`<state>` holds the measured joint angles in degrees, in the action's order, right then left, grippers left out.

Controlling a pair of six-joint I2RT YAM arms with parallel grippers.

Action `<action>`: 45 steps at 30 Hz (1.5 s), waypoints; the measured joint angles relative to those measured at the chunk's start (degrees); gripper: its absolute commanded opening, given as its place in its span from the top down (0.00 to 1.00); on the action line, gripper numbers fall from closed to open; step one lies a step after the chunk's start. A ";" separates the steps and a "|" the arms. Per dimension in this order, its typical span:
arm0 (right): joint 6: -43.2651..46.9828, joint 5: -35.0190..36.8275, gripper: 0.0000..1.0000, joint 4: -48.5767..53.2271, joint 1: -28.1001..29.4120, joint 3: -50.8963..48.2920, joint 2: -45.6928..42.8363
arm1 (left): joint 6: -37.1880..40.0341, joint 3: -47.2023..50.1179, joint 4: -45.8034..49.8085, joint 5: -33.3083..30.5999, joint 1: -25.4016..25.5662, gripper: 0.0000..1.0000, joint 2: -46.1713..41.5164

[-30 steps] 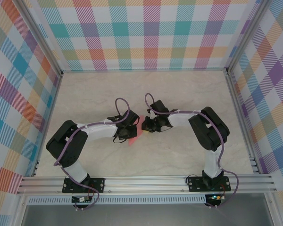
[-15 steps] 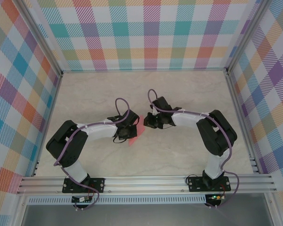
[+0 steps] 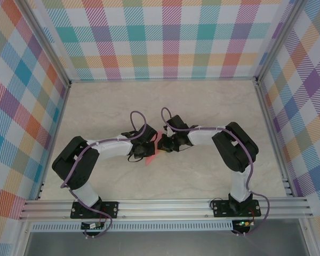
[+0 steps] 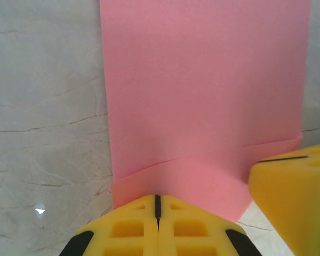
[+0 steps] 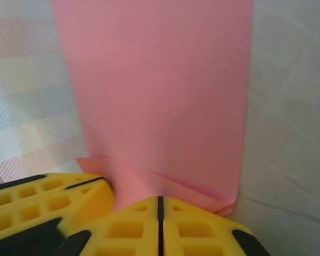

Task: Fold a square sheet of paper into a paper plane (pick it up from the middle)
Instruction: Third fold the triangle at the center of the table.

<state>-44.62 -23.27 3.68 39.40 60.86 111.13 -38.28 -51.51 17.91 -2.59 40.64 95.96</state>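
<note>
Seen from above, the right arm has swung back in. Half a second ago its wrist had drawn back slightly to the right, still near the paper. Now the right fingers (image 5: 197, 232) sit just beside the left fingers (image 4: 133, 232) near the middle of the worktop (image 3: 213, 106), much as they did a second ago. The left arm has not visibly moved. The square sheet of paper (image 4: 202, 96) lies between the two wrists, and only a small pink sliver of it shows beneath them in the top view. Both pairs of fingers are shut or nearly shut, and each appears to nip an edge of the sheet. In each wrist view the paper runs straight out from the seam of the closed tips, with a narrow turned strip and a slanted crease line next to them. The pink area looks taller than it is wide, so it is probably already folded once. Whether it rests flat or is raised slightly cannot be told. The right arm's return probably means a crease is being worked or re-gripped. No pointed nose shows yet, so most of the folding seems still ahead.
</note>
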 measured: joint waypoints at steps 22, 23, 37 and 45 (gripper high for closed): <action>-0.63 0.52 0.92 0.44 0.00 0.17 0.17 | -3.08 4.55 -7.80 9.99 0.00 0.95 -8.46; -0.79 0.57 0.92 0.50 0.00 0.22 0.15 | -3.32 5.11 -8.04 10.27 0.00 0.94 -7.91; -1.27 1.20 0.92 1.33 0.00 0.66 0.17 | -4.31 6.86 -8.90 10.91 0.00 0.96 -4.00; -1.27 1.36 0.92 2.21 0.00 1.20 0.37 | -3.91 8.20 -9.09 10.54 0.00 0.96 -4.42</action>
<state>-45.89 -21.91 5.89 39.40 62.06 111.50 -42.19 -43.31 8.82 7.94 40.64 91.55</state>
